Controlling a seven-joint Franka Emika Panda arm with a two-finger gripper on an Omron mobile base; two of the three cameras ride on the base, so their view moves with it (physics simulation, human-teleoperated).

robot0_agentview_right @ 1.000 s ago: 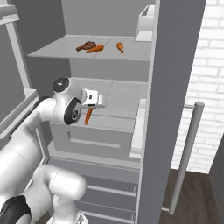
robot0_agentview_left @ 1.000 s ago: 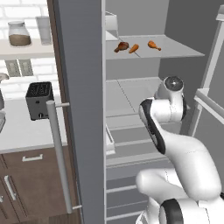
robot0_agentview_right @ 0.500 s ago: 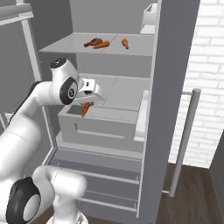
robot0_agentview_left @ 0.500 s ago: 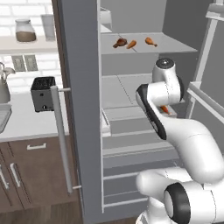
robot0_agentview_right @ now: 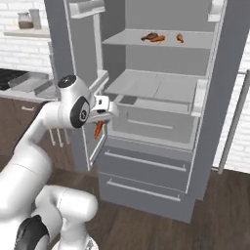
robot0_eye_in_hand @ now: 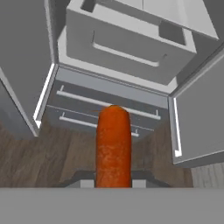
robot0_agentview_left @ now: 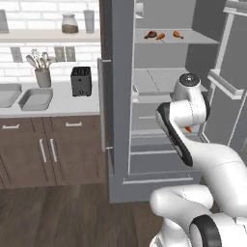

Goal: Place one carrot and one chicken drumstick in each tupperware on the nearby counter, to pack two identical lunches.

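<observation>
While my claw [robot0_agentview_right: 99, 123] stands in front of the open fridge [robot0_agentview_right: 161, 93], its fingers are clamped tight on a carrot [robot0_eye_in_hand: 113, 146], which hangs down from them in the right base view and runs straight out ahead of my hand camera, over the fridge's lower drawers [robot0_eye_in_hand: 105, 111] and the wood floor [robot0_eye_in_hand: 65, 159]. Up on the fridge's top shelf [robot0_agentview_left: 169, 37] lie a second carrot [robot0_agentview_left: 160, 35] and two chicken drumsticks [robot0_agentview_left: 150, 34], one just beside that carrot and the other [robot0_agentview_left: 178, 34] a little apart. Off to my left, the counter [robot0_agentview_left: 58, 103] over the brown cabinets [robot0_agentview_left: 53, 149] carries a grey tupperware [robot0_agentview_left: 35, 99], a black toaster [robot0_agentview_left: 81, 80] and a pot of utensils [robot0_agentview_left: 42, 73].
</observation>
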